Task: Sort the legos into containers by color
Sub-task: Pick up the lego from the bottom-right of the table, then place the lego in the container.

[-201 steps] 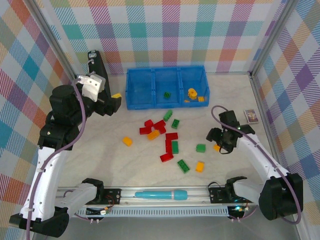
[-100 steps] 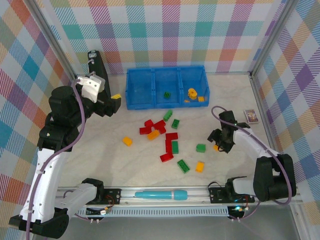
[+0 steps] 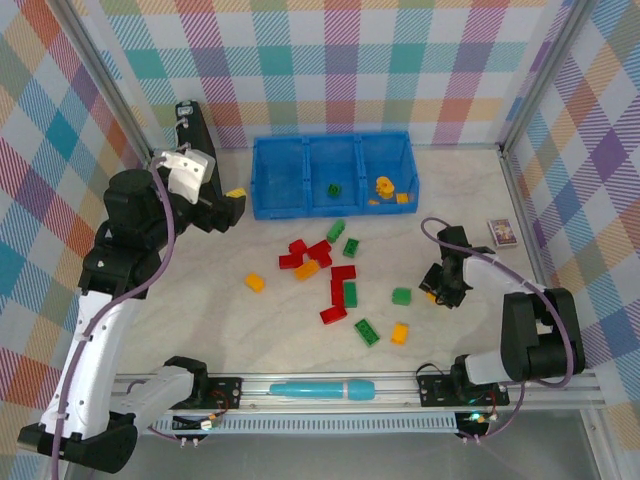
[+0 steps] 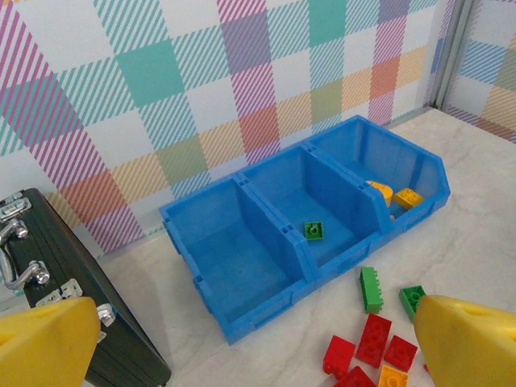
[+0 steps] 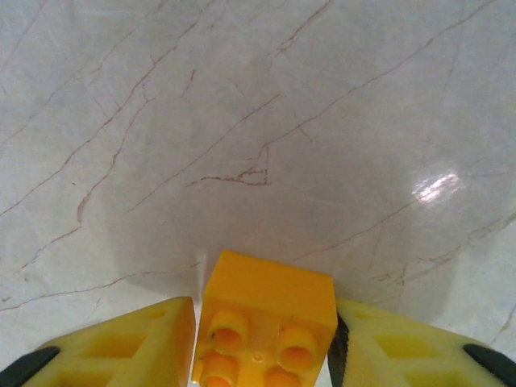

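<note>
A yellow-orange brick (image 5: 266, 318) lies studs-up on the table at the right (image 3: 431, 294). My right gripper (image 5: 264, 316) is down over it (image 3: 437, 290), fingers against both its sides. The left gripper (image 3: 232, 200) hangs open left of the blue tray (image 3: 330, 141), nothing between its yellow fingers (image 4: 48, 343). The tray's (image 4: 266, 310) left compartment is empty. The middle one holds a green brick (image 4: 314, 231), and the right one holds yellow pieces (image 4: 405, 197). Red bricks (image 3: 308, 251), green bricks (image 3: 350, 293) and yellow-orange bricks (image 3: 255, 283) lie scattered in front of the tray.
A black case with silver latches (image 4: 48, 282) leans at the back left (image 3: 193, 125). A teal pen-like cylinder (image 3: 322, 388) rests on the front rail. A small card-like box (image 3: 502, 232) lies by the right wall.
The right gripper's fingers have closed in round the yellow-orange brick, and its arm has come down lower. The left arm has barely shifted.
</note>
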Robot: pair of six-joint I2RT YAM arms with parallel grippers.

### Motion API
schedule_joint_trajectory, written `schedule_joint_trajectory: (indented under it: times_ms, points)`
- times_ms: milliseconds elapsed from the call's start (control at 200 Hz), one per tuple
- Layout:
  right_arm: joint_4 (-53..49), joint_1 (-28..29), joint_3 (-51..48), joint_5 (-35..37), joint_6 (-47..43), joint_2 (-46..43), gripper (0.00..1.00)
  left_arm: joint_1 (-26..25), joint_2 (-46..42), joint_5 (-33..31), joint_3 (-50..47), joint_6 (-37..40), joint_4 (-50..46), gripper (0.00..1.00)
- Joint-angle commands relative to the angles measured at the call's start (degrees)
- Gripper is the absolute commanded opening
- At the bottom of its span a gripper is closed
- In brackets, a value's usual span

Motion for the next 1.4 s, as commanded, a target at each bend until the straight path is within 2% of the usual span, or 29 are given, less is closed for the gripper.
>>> schedule_joint_trajectory:
  times_ms: [0,130,380,795,955,1110,1390]
  points:
    - [-0.7,-0.6,1.3,0.4,-2.2,0.2,0.43,-0.6,0.0,-0.2,0.3,0.4,0.1,1.0]
    - [-3.0,-0.7,5.4,0.9,-5.5,-0.8,0.38,-0.7,0.0,-1.0,0.0,0.4,0.3,1.0]
    - [-5.4,-0.8,19.3,0.6,-12.0,1.4,0.36,-0.7,0.1,-1.3,-0.3,0.5,0.7,1.0]
    - [2.2,1.0,46.7,-4.0,-23.8,18.5,0.36,-0.7,0.8,-1.4,-0.1,0.7,0.4,1.0]
    - [2.8,4.6,56.5,-0.8,-28.3,28.9,0.37,-0.8,2.2,-0.3,0.8,0.7,-0.6,1.0]
    - [3.1,7.0,64.6,2.8,-30.7,37.0,0.38,-0.8,2.4,-2.1,1.7,1.1,-1.4,1.0]
    - [0.0,7.4,76.7,3.9,-31.0,49.0,0.38,-0.9,1.7,-2.8,1.5,1.5,-1.4,1.0]
